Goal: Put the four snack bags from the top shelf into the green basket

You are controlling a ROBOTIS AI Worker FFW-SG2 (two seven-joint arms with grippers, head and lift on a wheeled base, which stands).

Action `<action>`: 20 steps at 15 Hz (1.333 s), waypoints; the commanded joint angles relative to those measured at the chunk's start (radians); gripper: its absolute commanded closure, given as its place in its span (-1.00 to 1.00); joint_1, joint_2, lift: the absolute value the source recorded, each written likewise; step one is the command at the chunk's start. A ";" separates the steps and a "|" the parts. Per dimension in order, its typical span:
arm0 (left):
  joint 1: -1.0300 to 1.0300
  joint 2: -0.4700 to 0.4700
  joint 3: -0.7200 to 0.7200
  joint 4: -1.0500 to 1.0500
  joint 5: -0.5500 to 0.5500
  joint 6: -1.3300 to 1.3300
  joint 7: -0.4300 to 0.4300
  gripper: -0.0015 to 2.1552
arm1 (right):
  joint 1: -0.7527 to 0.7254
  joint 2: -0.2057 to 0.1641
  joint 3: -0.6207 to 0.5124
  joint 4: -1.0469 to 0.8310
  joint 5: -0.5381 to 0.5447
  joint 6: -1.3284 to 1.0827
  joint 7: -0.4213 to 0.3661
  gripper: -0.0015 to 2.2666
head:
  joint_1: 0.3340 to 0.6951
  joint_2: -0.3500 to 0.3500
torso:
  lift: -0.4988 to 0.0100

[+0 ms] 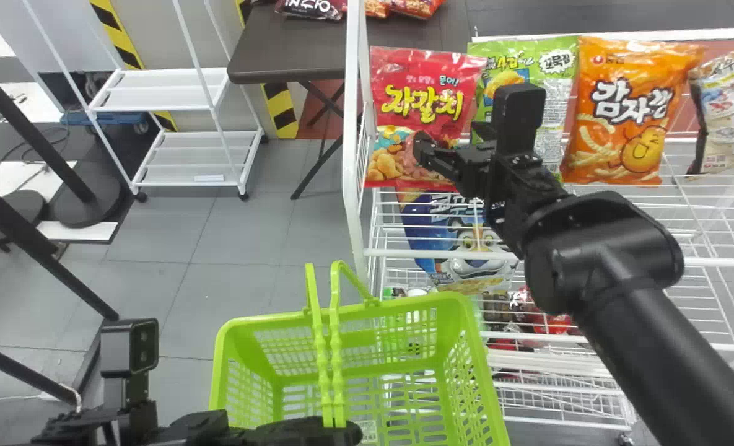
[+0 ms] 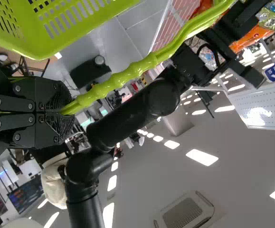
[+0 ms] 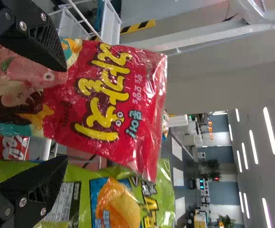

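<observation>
Right gripper is wide at red bag, shelf left edge; one finger is by green bag, so closing could snag both; left gripper pinches basket handle.

- Floor: grey tiles with thin joints, seen in the head view.
- Wheeled stand: white frame with 2 shelf levels, at the far left side.
- Folding table: dark top on crossed legs, just beside the stand.
- Hazard tape: yellow and black diagonal stripes, behind the table legs.
- Black poles: slanting across the left edge, near a round black base.
- Ceiling: grey, with bright rectangular lights and a grilled vent unit, in the left wrist view.
- Perforated panel: white, near the ceiling lights.
- Strip lights: long and white, in the right wrist view, with a green plant in the distance.
</observation>
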 commanded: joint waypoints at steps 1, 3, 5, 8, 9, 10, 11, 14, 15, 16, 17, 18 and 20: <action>0.008 0.008 0.011 0.003 0.016 -0.006 -0.011 0.99 | -0.037 0.001 0.011 0.055 -0.008 0.003 0.050 -0.12 | 1.00 0.43 | 0.95; 0.012 0.014 0.014 0.003 0.022 -0.006 -0.011 0.99 | -0.037 0.001 0.011 0.056 -0.006 0.022 0.059 0.72 | 1.00 0.48 | 0.95; 0.012 0.022 0.014 0.003 0.025 -0.006 -0.011 0.99 | -0.031 0.001 0.014 0.046 -0.003 0.028 0.055 0.99 | 1.00 0.49 | 0.95; 0.019 0.033 0.028 0.001 0.044 -0.006 -0.011 0.99 | 0.048 0.001 -0.004 -0.079 0.006 0.031 0.056 0.99 | 1.00 0.51 | 0.95; 0.024 0.034 0.034 -0.001 0.047 -0.006 -0.011 0.99 | 0.078 0.001 -0.009 -0.137 0.006 0.040 0.058 0.99 | 1.00 0.53 | 0.95; 0.024 0.037 0.037 -0.001 0.048 -0.006 -0.011 0.99 | 0.107 0.001 -0.021 -0.206 0.008 0.068 0.058 0.99 | 1.00 0.54 | 0.95; 0.024 0.039 0.037 -0.002 0.048 -0.006 -0.011 0.99 | 0.140 0.001 -0.036 -0.276 0.017 0.104 0.056 0.99 | 1.00 0.58 | 0.95; 0.015 0.039 0.037 -0.004 0.048 -0.006 -0.011 0.99 | 0.269 -0.018 -0.107 -0.496 0.049 0.206 0.059 0.99 | 1.00 0.60 | 0.95; 0.008 0.037 0.037 -0.001 0.047 -0.006 -0.011 0.99 | 0.325 -0.037 -0.125 -0.580 0.046 0.252 0.059 0.99 | 1.00 0.55 | 0.95; -0.005 0.034 0.037 0.001 0.039 -0.006 -0.011 0.99 | 0.389 -0.058 -0.154 -0.681 0.045 0.307 0.059 0.99 | 1.00 0.55 | 0.95; -0.019 0.030 0.037 0.004 0.031 -0.006 -0.011 1.00 | 0.456 -0.064 -0.193 -0.784 0.040 0.384 0.059 0.99 | 1.00 0.47 | 0.95; -0.031 0.028 0.037 0.007 0.030 -0.002 -0.011 0.99 | 0.513 -0.068 -0.225 -0.878 0.037 0.451 0.067 0.99 | 1.00 0.43 | 0.95; -0.067 0.021 0.032 0.022 0.011 0.004 -0.011 0.99 | 0.657 -0.071 -0.289 -1.070 0.008 0.522 0.110 0.99 | 1.00 0.34 | 0.95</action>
